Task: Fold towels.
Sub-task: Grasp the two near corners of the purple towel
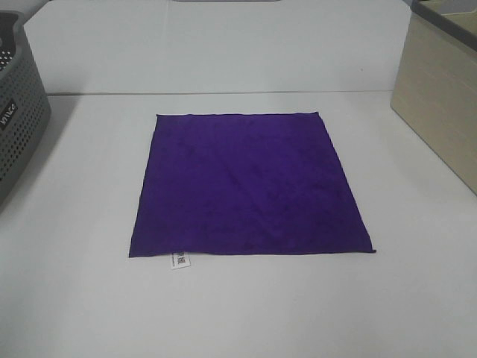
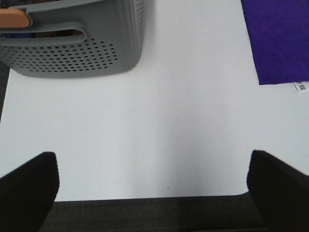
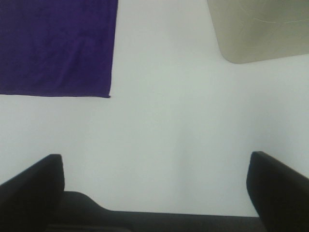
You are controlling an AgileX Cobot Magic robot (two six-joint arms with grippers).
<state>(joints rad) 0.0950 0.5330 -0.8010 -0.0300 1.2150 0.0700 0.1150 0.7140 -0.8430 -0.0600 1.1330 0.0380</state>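
Observation:
The deep purple towel [image 1: 246,183] lies flat and unfolded in the middle of the white table, with its small white tag [image 1: 179,260] sticking out at the near left edge. Neither arm shows in the high view. The left gripper [image 2: 153,186] is open and empty above the table's near left edge, apart from the towel's corner [image 2: 282,41] and tag [image 2: 299,87]. The right gripper [image 3: 154,186] is open and empty above the near right edge, apart from the towel's corner [image 3: 55,46].
A grey perforated basket [image 1: 19,123] stands at the table's left; in the left wrist view [image 2: 72,43] something orange shows inside it. A beige box [image 1: 440,97] stands at the right, also in the right wrist view [image 3: 260,29]. The table's front edge [image 2: 145,198] is near both grippers.

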